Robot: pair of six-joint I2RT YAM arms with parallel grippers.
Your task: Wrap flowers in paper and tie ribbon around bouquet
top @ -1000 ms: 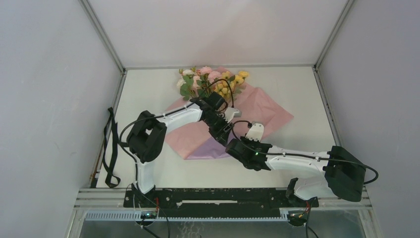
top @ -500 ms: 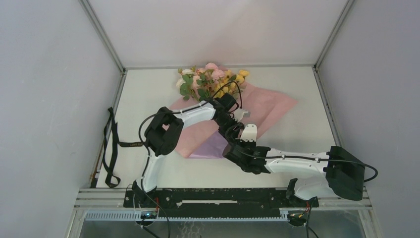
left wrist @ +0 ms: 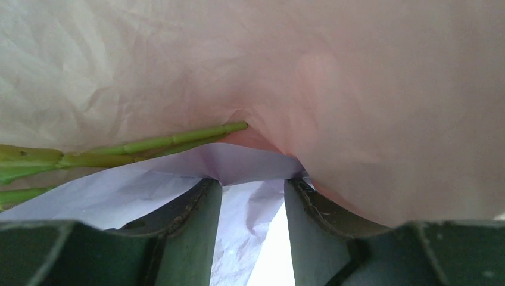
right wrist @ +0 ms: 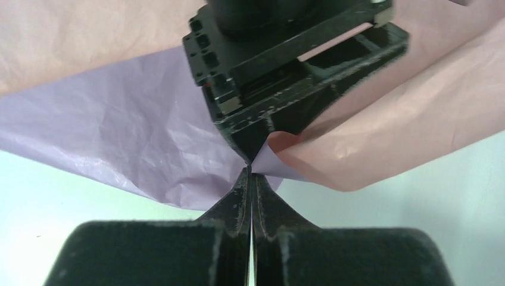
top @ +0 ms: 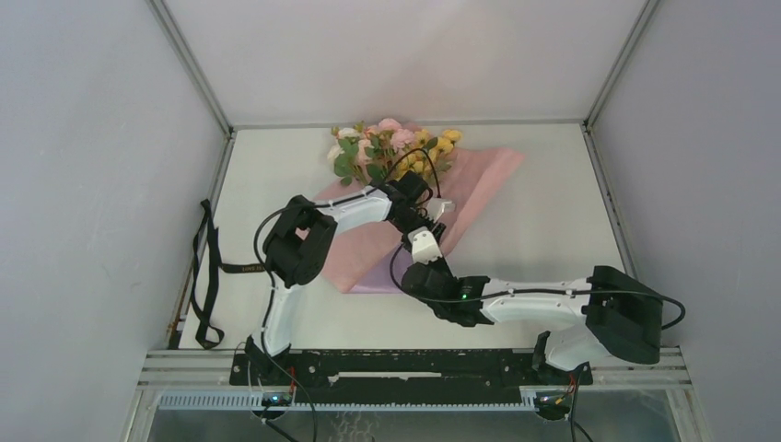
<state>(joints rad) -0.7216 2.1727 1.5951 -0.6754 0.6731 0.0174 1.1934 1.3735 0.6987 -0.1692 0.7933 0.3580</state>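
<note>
White tabletop (top: 553, 212), ribbon (top: 208, 276) draped over its left edge. Flowers (top: 391, 147) lie far-centre on the paper (top: 479, 184). Left gripper (left wrist: 253, 190) sits with jaws parted at the fold by the stalks. Right gripper (right wrist: 249, 173), clamped on the paper's lilac edge, has swung leftward, and the pink right flap has drawn inward.

Flowers (top: 391, 147) on paper (top: 479, 184), far centre of table (top: 276, 184) (ribbon (top: 235, 269) at L edge, well apart).
</note>
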